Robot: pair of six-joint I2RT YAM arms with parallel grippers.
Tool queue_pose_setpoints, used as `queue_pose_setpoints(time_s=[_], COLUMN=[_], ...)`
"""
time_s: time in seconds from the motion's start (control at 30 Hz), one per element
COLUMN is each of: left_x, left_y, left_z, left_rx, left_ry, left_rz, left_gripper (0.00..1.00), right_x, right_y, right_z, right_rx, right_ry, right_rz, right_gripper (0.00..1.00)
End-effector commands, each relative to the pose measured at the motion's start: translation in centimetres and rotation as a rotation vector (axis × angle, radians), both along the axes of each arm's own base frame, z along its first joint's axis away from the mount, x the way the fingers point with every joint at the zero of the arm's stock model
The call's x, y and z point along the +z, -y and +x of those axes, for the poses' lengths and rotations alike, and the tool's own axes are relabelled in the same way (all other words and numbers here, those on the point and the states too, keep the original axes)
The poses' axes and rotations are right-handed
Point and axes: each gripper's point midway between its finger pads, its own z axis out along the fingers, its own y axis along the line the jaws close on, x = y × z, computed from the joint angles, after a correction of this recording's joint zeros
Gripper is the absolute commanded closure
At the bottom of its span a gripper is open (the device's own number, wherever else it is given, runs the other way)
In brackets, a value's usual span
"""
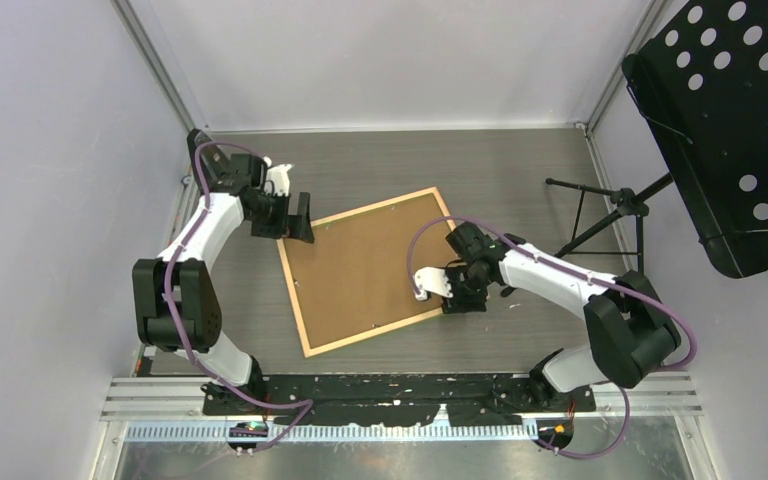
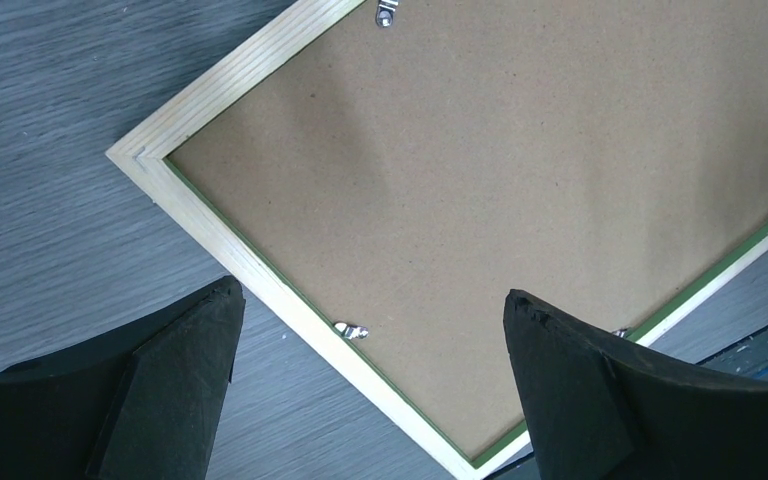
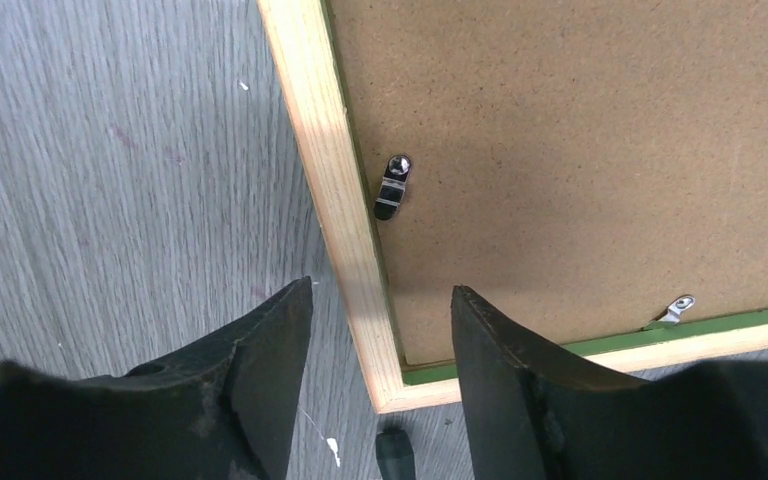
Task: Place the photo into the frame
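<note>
The frame lies back-up and skewed on the grey table, light wood rails with a green inner lip. A brown hardboard backing fills it. The photo is hidden. My left gripper hovers open over the frame's far-left corner; in the left wrist view its wide-spread gripper spans the wooden rail and a small metal clip. My right gripper stands open at the near-right corner. In the right wrist view the right gripper straddles the rail, with gaps on both sides and nothing held.
A black perforated music stand leans in at the right, its tripod legs on the table beside the frame. A turn clip and another clip sit on the backing. A black rubber tip lies just off the corner.
</note>
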Motion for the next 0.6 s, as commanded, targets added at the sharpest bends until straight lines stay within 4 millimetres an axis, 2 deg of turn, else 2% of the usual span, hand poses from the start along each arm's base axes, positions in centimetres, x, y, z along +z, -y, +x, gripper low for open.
queue_pose_setpoints(time_s=[0.0, 0.2, 0.57], left_x=[1.8, 1.3, 1.5], left_y=[0.8, 0.8, 0.8], left_z=[0.5, 0.5, 0.4], left_rx=[-0.02, -0.018, -0.016], left_ry=[0.053, 0.031, 0.036], left_rz=[-0.039, -0.041, -0.04], left_gripper=[0.0, 0.0, 0.0], right_x=[0.4, -0.4, -1.3], right_y=[-0.7, -0.8, -0.9], right_z=[1.2, 0.8, 0.0], right_rx=[0.032, 0.032, 0.034], right_ry=[0.051, 0.04, 0.017], right_rz=[0.002, 0.0, -0.003], right_gripper=[0.43, 0.47, 0.5])
